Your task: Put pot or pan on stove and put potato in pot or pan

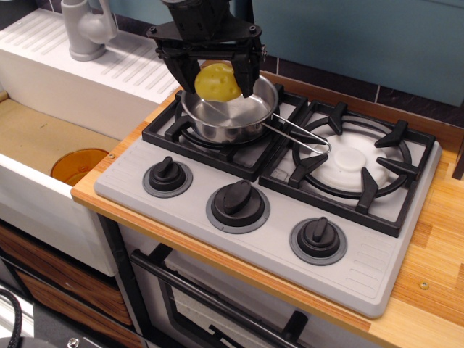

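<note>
The shiny steel pot (233, 116) stands on the left burner grate of the grey stove (275, 250), its wire-loop handle (301, 138) reaching right toward the other burner. The yellow dimpled potato (217, 82) hangs just above the pot's far rim, over its bowl. My black gripper (215, 74) comes down from above and is shut on the potato, one finger on each side. The pot's bottom looks bare.
The right burner (353, 158) has a white disc and a black grate. Three black knobs (238, 198) line the stove's front. To the left, a sink (36, 141) holds an orange disc (78, 165), and a grey faucet (85, 29) stands behind it. Wooden counter (435, 239) lies to the right.
</note>
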Robot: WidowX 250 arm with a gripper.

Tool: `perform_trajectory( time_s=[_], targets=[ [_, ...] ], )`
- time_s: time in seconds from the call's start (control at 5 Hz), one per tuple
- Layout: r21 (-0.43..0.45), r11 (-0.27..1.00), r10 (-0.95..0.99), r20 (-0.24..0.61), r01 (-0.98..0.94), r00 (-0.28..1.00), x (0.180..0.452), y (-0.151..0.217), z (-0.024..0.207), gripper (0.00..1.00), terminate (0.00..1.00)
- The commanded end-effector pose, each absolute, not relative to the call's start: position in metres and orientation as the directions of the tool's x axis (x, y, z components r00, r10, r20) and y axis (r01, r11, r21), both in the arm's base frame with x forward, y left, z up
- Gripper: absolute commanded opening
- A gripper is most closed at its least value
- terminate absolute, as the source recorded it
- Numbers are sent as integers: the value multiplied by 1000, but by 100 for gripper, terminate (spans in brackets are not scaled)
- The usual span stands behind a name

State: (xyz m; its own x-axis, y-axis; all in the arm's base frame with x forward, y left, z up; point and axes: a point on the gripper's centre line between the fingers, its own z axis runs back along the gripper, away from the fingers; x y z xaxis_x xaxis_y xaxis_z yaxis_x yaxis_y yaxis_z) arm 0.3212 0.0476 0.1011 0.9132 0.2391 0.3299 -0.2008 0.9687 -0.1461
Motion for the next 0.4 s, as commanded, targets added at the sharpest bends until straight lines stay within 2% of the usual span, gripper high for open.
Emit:
perform_trajectory(
  time_s=[0.0, 0.2],
  targets=[
    [-104, 962, 271, 473, -252, 839, 369, 26, 87, 100, 0],
    [-207, 961, 265, 512, -182, 817, 373, 31, 80, 100, 0]
  ],
)
